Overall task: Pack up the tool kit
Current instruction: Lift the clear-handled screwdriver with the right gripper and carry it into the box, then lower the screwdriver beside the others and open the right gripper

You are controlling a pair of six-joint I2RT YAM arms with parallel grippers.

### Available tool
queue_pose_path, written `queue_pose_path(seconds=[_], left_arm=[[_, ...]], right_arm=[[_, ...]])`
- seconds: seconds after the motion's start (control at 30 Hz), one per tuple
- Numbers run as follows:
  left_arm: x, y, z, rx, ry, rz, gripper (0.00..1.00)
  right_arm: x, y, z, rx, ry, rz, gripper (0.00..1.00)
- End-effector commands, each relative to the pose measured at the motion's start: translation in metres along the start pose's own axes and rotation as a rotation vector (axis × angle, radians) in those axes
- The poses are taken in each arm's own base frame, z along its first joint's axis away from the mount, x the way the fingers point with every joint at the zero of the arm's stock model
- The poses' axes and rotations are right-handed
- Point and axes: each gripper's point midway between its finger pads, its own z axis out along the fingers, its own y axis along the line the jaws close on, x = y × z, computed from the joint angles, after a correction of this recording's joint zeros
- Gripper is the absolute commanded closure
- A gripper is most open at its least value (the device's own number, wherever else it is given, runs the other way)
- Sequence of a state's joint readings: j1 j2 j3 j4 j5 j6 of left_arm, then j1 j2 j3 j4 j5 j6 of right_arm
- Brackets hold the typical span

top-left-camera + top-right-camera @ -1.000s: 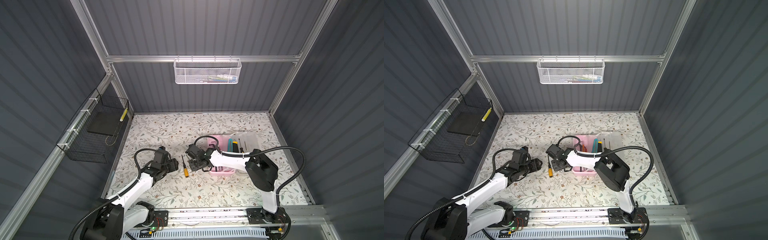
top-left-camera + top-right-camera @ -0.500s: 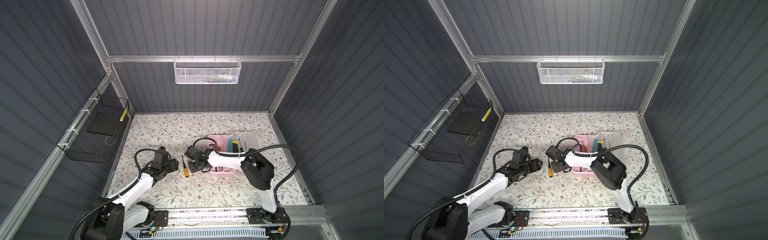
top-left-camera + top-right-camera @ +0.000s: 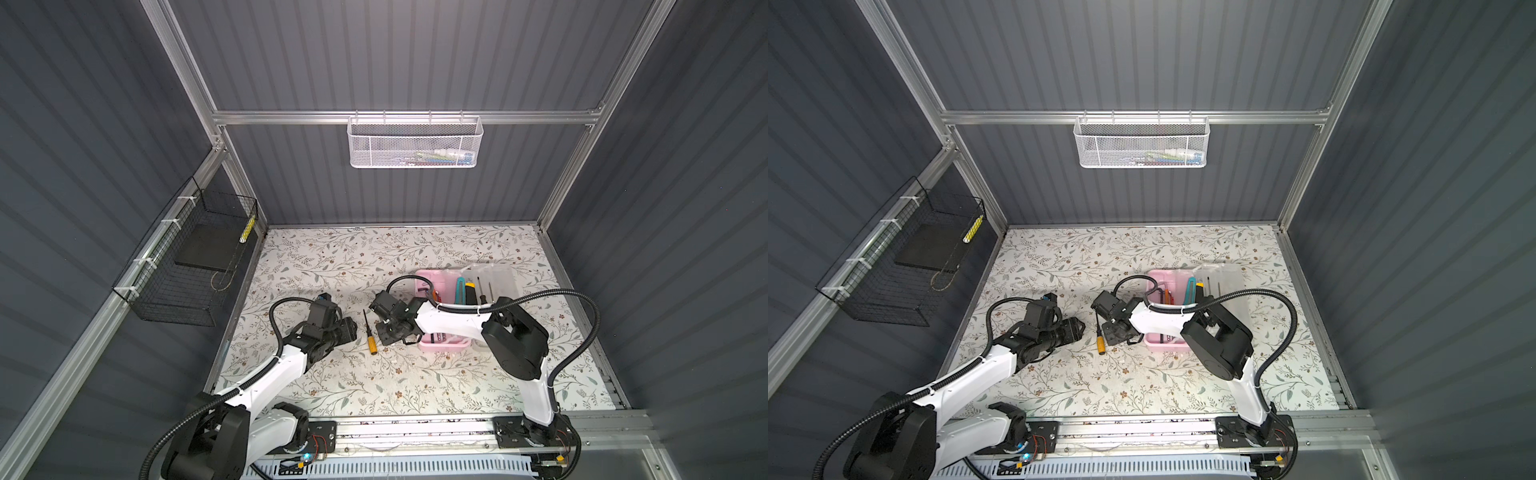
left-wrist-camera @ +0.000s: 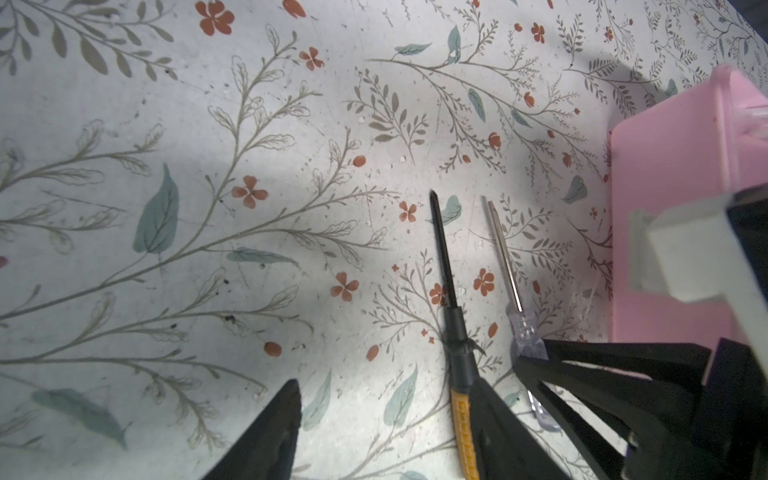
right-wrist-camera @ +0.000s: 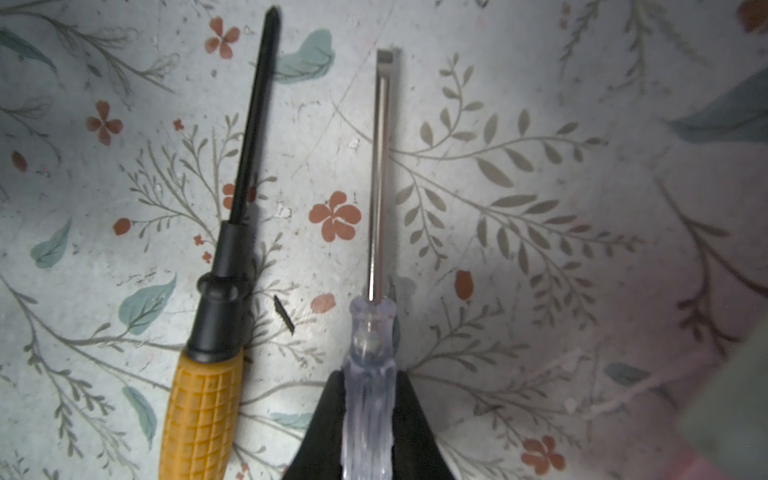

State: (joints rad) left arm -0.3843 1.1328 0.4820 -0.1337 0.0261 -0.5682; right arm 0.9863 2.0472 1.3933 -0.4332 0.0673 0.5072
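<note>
The tool kit's pink box (image 3: 424, 275) (image 3: 1156, 275) lies open at centre right, its frosted lid (image 3: 498, 274) folded out to the right and several slim tools inside. Left of it a yellow-handled screwdriver (image 3: 371, 338) (image 5: 208, 399) lies on the table. My right gripper (image 5: 368, 382) (image 3: 388, 332) is shut on the clear handle of a flat screwdriver (image 5: 380, 187) (image 4: 505, 257), which lies low beside the yellow one. My left gripper (image 4: 384, 386) (image 3: 351, 330) is open and empty just left of the yellow screwdriver (image 4: 446, 282).
A white mesh basket (image 3: 413, 143) hangs on the back rail. A black wire basket (image 3: 187, 270) hangs on the left wall. The pink box's wall (image 4: 673, 208) stands close beside the right gripper. Dark walls enclose the floral table (image 3: 374, 386).
The right gripper's jaws have closed onto the clear screwdriver handle, and that arm has shifted slightly left. The left arm has not moved.
</note>
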Motion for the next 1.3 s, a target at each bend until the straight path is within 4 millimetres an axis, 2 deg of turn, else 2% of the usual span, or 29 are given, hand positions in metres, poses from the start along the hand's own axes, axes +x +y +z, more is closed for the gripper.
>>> queue_pose_path(seconds=[0.0,0.13,0.23,0.3,0.4,0.47,0.57,0.67,0.8,1.0,1.13,1.27], left_arm=[[0.0,0.003,0.0,-0.008,-0.006,-0.01,0.35],[-0.002,0.003,-0.003,-0.008,-0.016,-0.008,0.35],[-0.003,0.003,-0.004,-0.008,-0.02,-0.008,0.35],[-0.003,0.002,-0.003,-0.006,-0.021,-0.008,0.35],[-0.005,0.001,-0.003,0.0,-0.024,-0.007,0.35],[-0.005,0.0,-0.003,0.003,-0.026,-0.008,0.35],[-0.004,0.0,0.0,0.007,-0.024,-0.005,0.35],[-0.002,0.0,0.003,0.01,-0.018,-0.005,0.35],[-0.001,0.0,0.006,0.014,-0.011,-0.008,0.35],[0.0,0.0,0.009,0.014,-0.003,-0.003,0.35],[0.001,-0.001,0.011,0.018,0.004,-0.005,0.35],[0.002,0.0,0.012,0.013,0.007,-0.005,0.35]], right_arm=[[-0.004,0.006,-0.02,-0.032,-0.027,-0.012,1.0],[-0.018,0.001,-0.068,-0.024,-0.113,-0.03,1.0],[-0.025,-0.014,-0.107,0.01,-0.183,-0.031,1.0],[-0.026,-0.031,-0.129,0.053,-0.212,-0.025,1.0],[-0.024,-0.07,-0.164,0.143,-0.252,0.007,1.0],[-0.02,-0.105,-0.188,0.225,-0.283,0.044,1.0],[-0.009,-0.158,-0.216,0.342,-0.294,0.101,1.0],[0.007,-0.202,-0.236,0.448,-0.289,0.158,1.0],[0.026,-0.237,-0.248,0.504,-0.29,0.227,1.0],[0.051,-0.274,-0.24,0.606,-0.233,0.295,1.0],[0.06,-0.288,-0.232,0.653,-0.198,0.318,1.0],[0.064,-0.293,-0.228,0.678,-0.17,0.321,1.0]])
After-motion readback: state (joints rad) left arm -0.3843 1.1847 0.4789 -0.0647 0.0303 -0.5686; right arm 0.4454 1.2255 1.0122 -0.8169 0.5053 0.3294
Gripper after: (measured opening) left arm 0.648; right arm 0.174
